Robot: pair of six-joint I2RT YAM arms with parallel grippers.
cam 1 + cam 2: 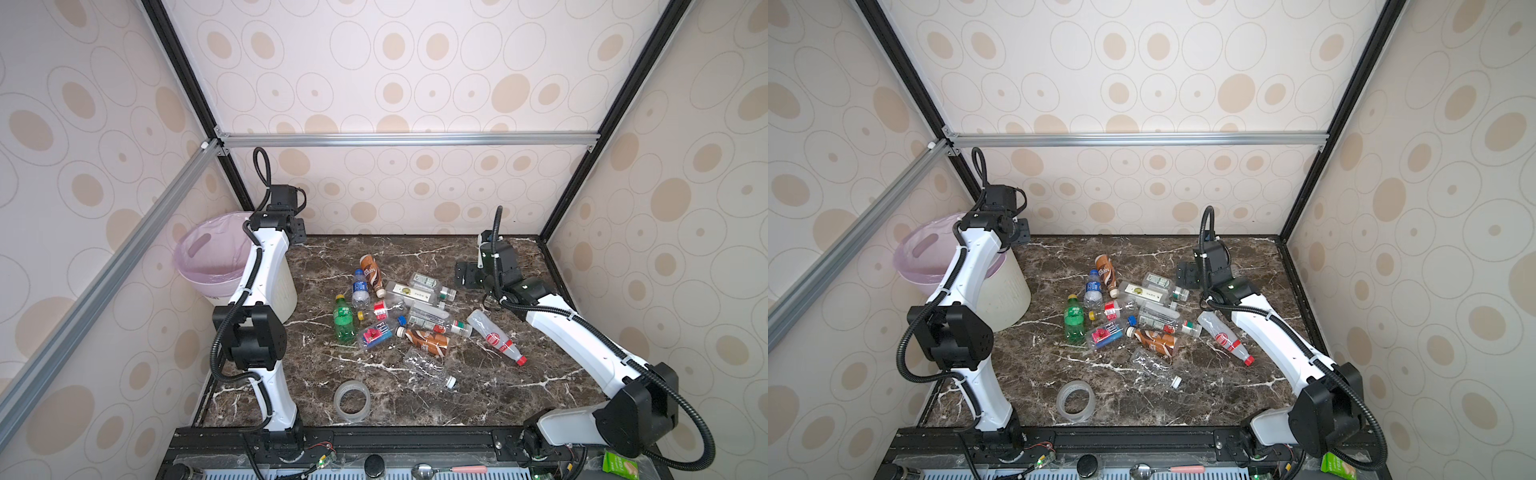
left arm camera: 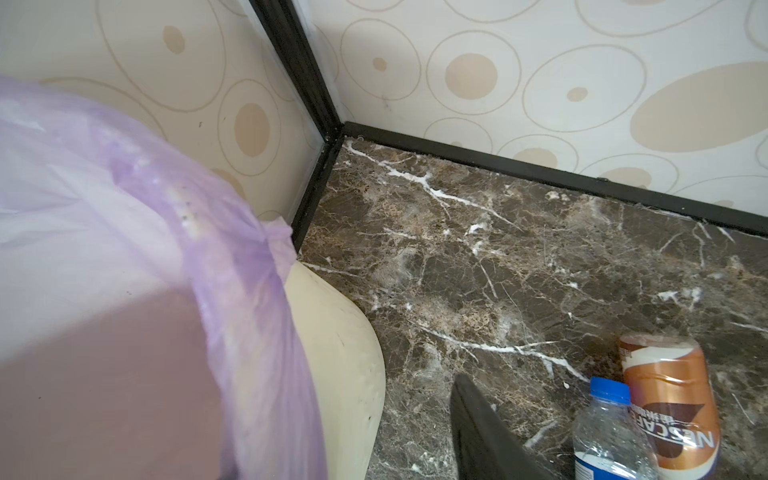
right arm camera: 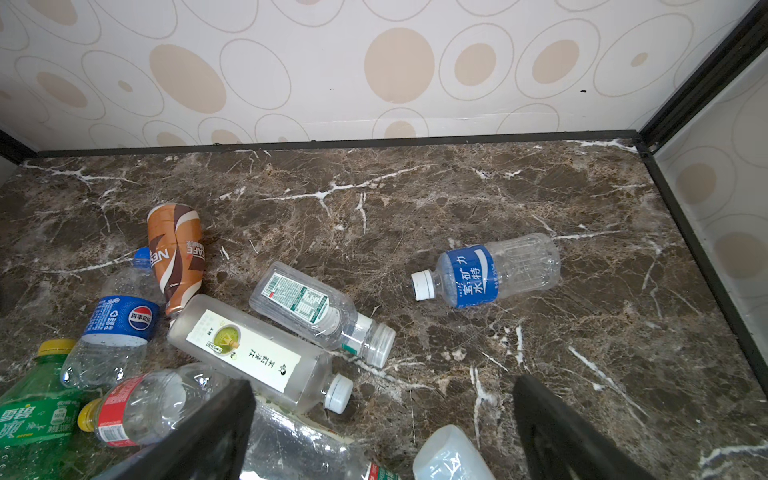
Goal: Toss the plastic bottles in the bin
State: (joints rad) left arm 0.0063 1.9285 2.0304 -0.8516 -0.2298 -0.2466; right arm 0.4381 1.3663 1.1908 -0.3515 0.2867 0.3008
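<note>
The plastic bottles (image 1: pixel 382 309) lie in a loose heap at the middle of the marble counter (image 1: pixel 478 395), and the bin (image 1: pixel 284 299) stands at its back-left corner (a lilac bag folded over the rim). The left tool (image 1: pixel 297 235) hangs just beside that rim; only one dark finger (image 2: pixel 478 436) shows in its wrist view, so I cannot tell whether it is wide or narrow. The right tool (image 3: pixel 384 386) hovers over the heap's edge, jaws spread wide, with a blue-labelled bottle (image 3: pixel 486 274) lying alone beyond it.

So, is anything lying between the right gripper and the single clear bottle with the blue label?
Nothing visible does. In the right wrist view, only bare brown marble table lies between the open fingers of the right gripper and the clear plastic bottle with blue label and white cap.
</note>
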